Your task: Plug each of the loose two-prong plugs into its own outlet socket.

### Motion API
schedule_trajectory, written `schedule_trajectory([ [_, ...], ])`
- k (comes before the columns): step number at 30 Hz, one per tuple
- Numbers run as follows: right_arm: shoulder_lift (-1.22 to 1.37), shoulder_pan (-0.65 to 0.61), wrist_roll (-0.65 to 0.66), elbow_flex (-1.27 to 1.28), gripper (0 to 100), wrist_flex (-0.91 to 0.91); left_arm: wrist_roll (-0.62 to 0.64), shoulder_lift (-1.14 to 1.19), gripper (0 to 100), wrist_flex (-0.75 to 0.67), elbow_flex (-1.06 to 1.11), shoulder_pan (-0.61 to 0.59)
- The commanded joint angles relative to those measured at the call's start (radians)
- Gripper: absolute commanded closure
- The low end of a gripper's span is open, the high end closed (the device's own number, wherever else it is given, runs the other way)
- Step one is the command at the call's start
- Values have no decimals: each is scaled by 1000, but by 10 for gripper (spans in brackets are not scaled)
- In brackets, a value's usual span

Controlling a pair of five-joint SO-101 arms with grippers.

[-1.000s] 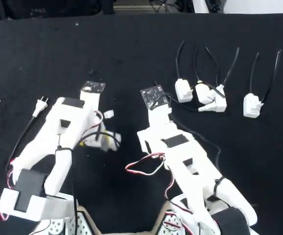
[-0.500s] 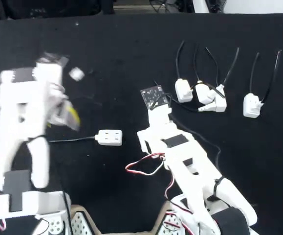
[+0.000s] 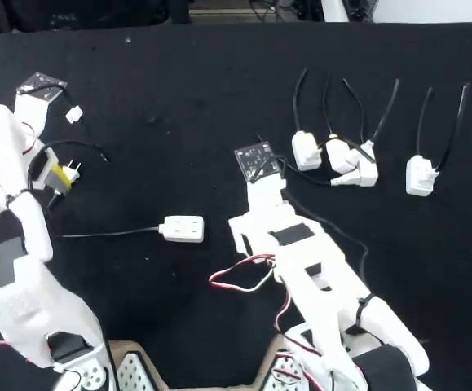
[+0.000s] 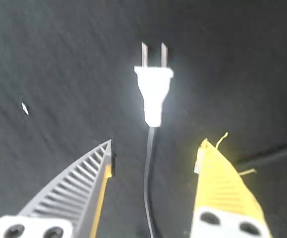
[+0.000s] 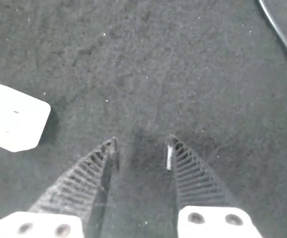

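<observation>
Left pincer (image 4: 155, 145), spread, has the white two-prong plug (image 4: 153, 94) just beyond its tips — closing now would likely pinch only the cord (image 4: 147, 173), not the body.

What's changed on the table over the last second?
The left arm swung from the middle of the table out to its left side, uncovering the white outlet socket. The left gripper is now open over the loose two-prong plug, not gripping it. The right arm, its open right gripper and the corded white pieces at the far right stayed put.
</observation>
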Motion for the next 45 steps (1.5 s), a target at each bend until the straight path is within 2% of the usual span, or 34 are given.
schedule_trajectory([
  [1,-31,15,-2,-51,859,-17,-14,92,726,-63,-130,7],
  [11,-30,14,-2,-50,859,-15,-9,384,726,-55,-420,48],
  [23,-30,14,-3,-50,860,-15,2,557,727,-55,-544,68],
  [25,-31,14,-3,-50,860,-15,49,566,776,-55,-552,67],
  [28,-31,14,-3,-50,860,-15,95,565,983,-55,-550,67],
  [30,-31,14,-3,-50,860,-15,114,563,934,-46,-552,64],
  [33,-31,14,-3,-50,860,-15,118,562,977,35,-602,68],
  [43,-35,14,-3,-50,860,-14,121,571,970,439,-1012,74],
  [45,-38,14,-6,-50,860,-12,160,565,970,451,-1038,81],
])
